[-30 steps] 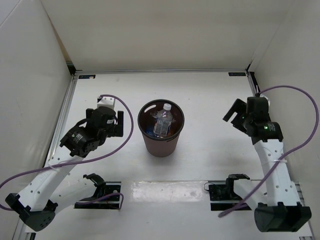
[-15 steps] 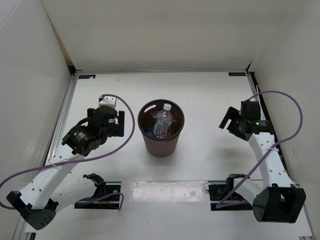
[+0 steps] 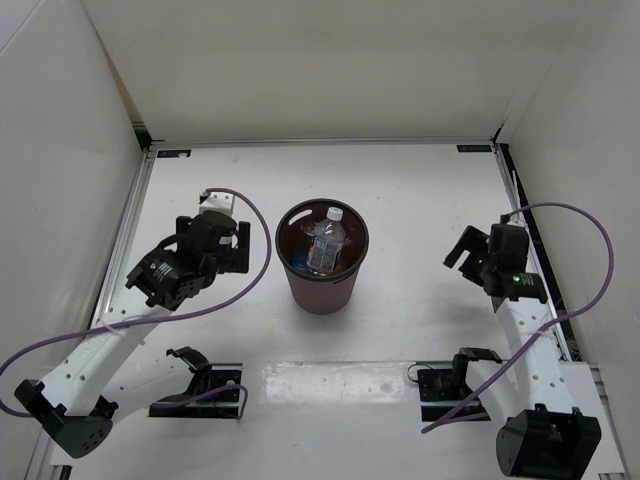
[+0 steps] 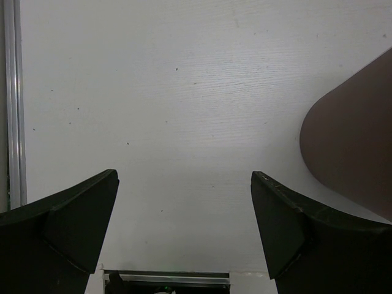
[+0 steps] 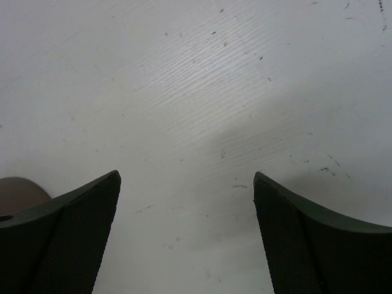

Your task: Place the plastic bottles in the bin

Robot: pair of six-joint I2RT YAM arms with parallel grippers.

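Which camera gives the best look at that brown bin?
The top external view: it shows the whole bin, its round rim and a clear bottle inside. The left wrist view catches only a slice of the bin; the right wrist view shows just a brown sliver in one corner, probably the bin.

Top external: fixed, high, behind the arm bases, looking steeply down. It takes in the whole table, with the bin midway between the two tools.

Left wrist: well above the tabletop, looking out between the left gripper fingers. The bin wall lies beyond the right-hand finger, shared with the top view.

Right wrist: closer in, looking out between the right gripper fingers onto tabletop, also shared.
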